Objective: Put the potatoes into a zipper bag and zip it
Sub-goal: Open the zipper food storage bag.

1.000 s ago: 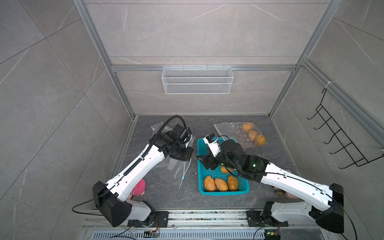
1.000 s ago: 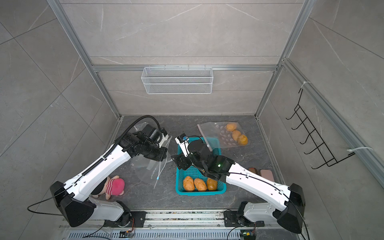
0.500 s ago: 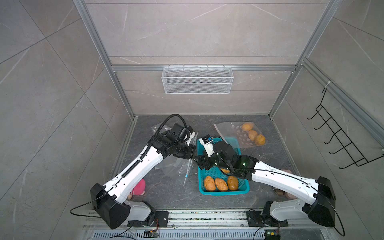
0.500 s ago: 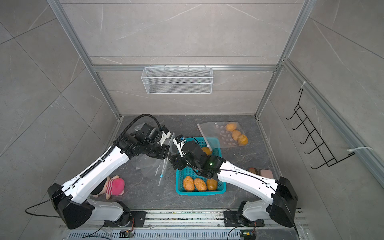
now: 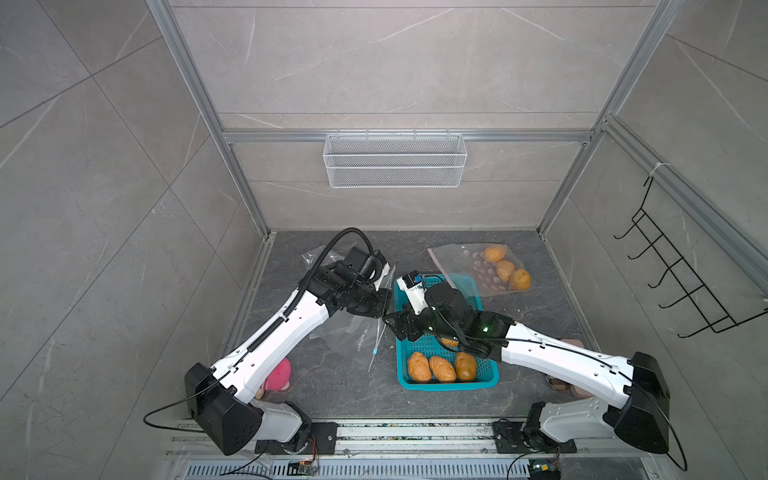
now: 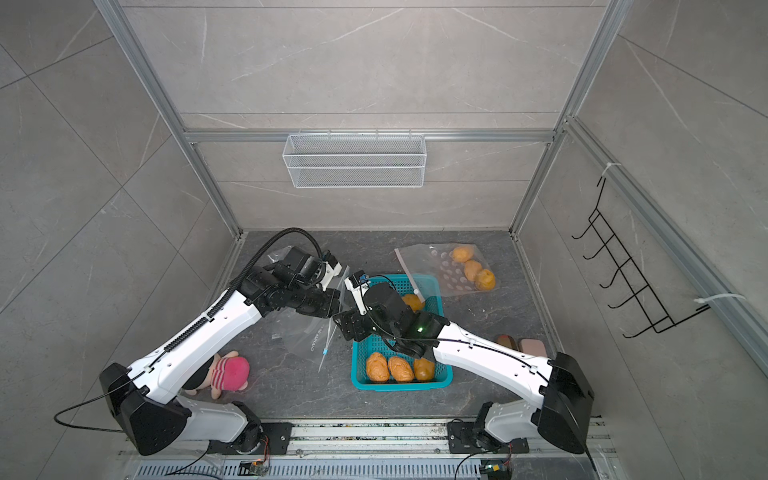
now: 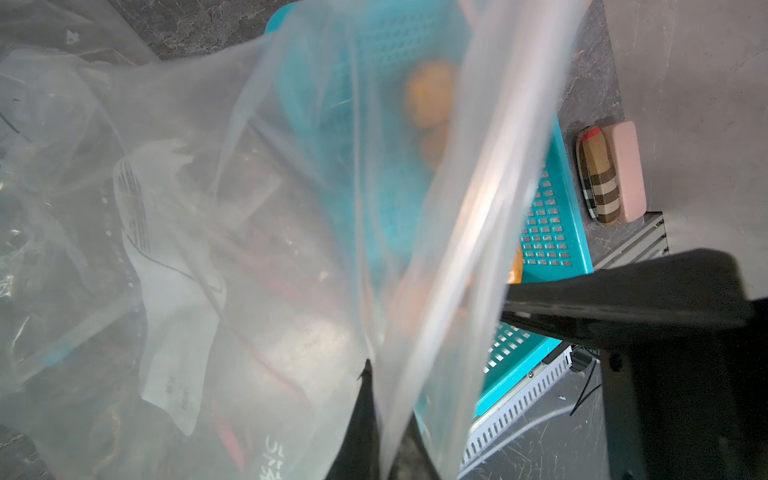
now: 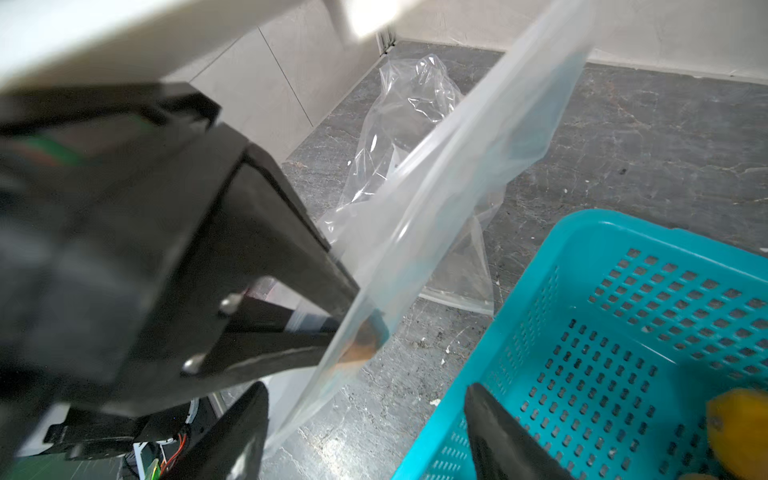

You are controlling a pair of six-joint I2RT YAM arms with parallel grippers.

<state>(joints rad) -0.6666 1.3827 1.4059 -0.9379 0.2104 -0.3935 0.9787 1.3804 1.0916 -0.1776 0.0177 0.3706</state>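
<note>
Teal basket (image 5: 446, 384): three potatoes (image 5: 442, 368) are lined up at its near end; a fourth potato (image 6: 413, 301) is partly hidden by the right arm.

Second zipper bag (image 5: 461, 259): laid flat at the back right of the floor, with three potatoes (image 5: 505, 269) enclosed.

Clear zipper bag (image 5: 357, 332): pinched at its upper edge by the left gripper (image 7: 386, 436), whose jaws are closed on the film. It is hung just beside the basket's left side.

Right gripper (image 8: 374, 436): the jaws are held apart close to the hanging bag's edge; contact cannot be told.
</note>
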